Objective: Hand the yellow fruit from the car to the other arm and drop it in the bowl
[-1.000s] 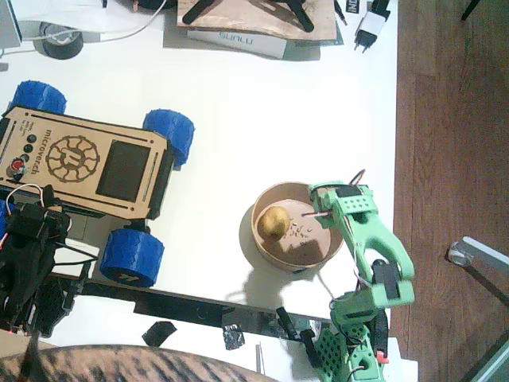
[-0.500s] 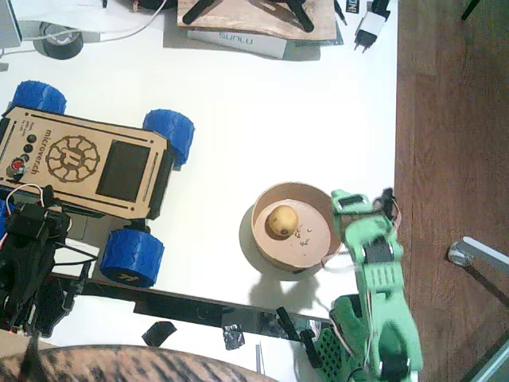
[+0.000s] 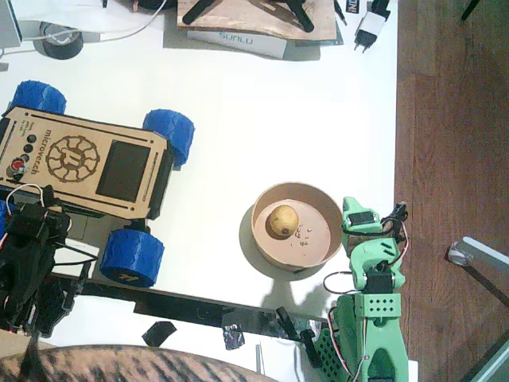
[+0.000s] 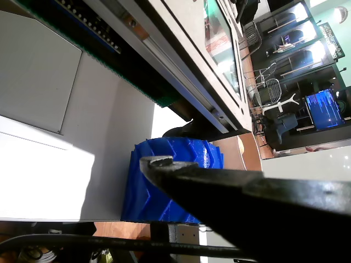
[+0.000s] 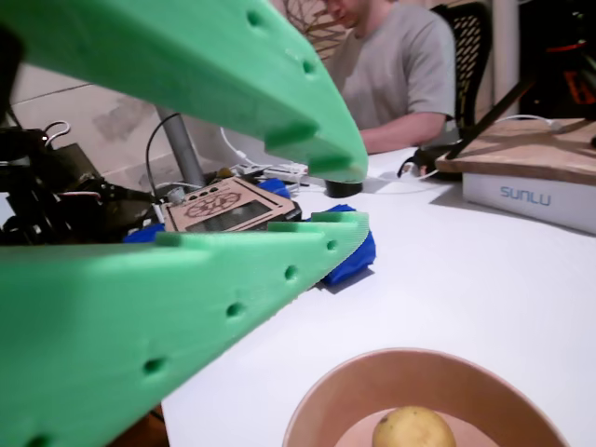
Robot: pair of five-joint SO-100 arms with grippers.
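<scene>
Fruit released; right arm retracted.
The fruit (image 3: 281, 220) lies in the bowl (image 3: 266, 248); the right end effector (image 3: 359, 216), fingers apart, has withdrawn right of it. Left end effector (image 3: 32, 231): state indeterminate. Drop appears complete.

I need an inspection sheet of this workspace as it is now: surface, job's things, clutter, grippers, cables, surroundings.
Surface: white table, mostly bare in the middle.
Job's things: yellow fruit lies in the bowl; car stands at the left.
Clutter: white box and black plug at the far edge; crumbs in the bowl.
Grippers: right gripper green, open, empty, beside the bowl; left gripper black, near a blue wheel, state unclear.
Cables: white cable at the far edge.
Surroundings: wooden floor; seated person behind the table.
</scene>
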